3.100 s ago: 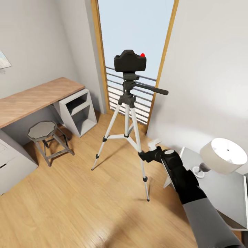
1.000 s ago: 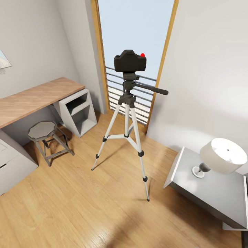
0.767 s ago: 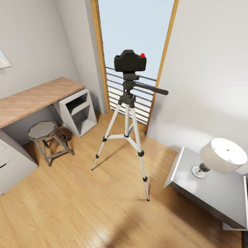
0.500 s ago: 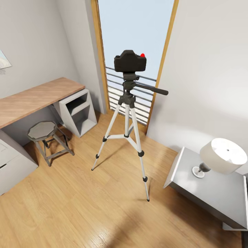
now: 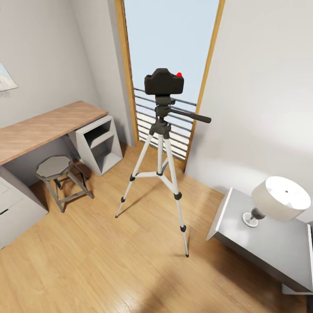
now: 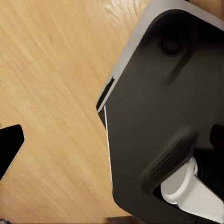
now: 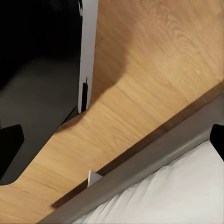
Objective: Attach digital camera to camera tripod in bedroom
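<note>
Nearest, both wrist views look down on wood floor (image 6: 51, 93) and the robot's own dark body; the right one also catches a bed edge (image 7: 154, 186). Dark finger tips (image 7: 10, 140) sit at the frame edges, so I cannot tell whether either pair is released or clenched, though nothing lies between them. Farther off, the tripod (image 5: 158, 174) stands before the window (image 5: 169, 39) with the camera (image 5: 164, 82) on its head. The attaching looks done; whether it is locked on cannot be made out.
</note>
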Controlling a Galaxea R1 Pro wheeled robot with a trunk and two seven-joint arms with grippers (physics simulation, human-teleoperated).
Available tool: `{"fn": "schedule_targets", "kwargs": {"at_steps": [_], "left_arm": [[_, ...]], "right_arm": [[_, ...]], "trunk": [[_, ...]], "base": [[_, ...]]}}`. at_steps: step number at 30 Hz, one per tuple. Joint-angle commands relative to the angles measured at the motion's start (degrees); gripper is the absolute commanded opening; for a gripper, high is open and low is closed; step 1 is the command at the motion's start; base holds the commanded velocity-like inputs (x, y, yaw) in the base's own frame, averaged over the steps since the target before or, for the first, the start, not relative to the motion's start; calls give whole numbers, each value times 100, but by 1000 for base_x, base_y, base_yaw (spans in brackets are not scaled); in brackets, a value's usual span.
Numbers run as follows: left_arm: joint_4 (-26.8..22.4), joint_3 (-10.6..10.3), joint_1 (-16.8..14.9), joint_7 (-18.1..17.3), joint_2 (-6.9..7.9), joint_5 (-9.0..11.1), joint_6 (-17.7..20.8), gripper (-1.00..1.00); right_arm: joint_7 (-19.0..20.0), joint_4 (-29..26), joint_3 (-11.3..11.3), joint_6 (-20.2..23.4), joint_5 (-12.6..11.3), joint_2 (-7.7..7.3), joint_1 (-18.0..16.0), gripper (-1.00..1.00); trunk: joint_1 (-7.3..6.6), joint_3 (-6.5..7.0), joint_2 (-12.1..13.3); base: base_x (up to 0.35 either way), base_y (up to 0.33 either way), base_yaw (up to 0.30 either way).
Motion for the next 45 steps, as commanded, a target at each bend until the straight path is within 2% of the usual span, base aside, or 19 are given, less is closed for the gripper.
{"fn": "schedule_targets", "kwargs": {"at_steps": [1,6,17,30,45], "left_arm": [[0,-48,-3,13,-2,-2,18,100],[-5,-48,-2,16,-9,-107,-22,100],[-18,-48,-1,30,6,-162,-52,100],[-94,-50,-1,23,22,-188,-63,100],[-97,-39,-1,23,23,-190,-64,100]], "right_arm": [[7,19,39,-31,22,0,-4,100],[14,19,40,-31,19,6,8,100],[44,20,42,-27,17,24,17,100],[59,27,42,-18,17,31,38,100],[93,23,42,19,25,47,266,100]], "trunk": [[3,2,-9],[3,47,-9],[3,148,-9],[3,268,-9],[3,406,-9]], "base": [[0,0,0],[0,0,0],[0,0,0],[0,0,0],[0,0,0]]}}
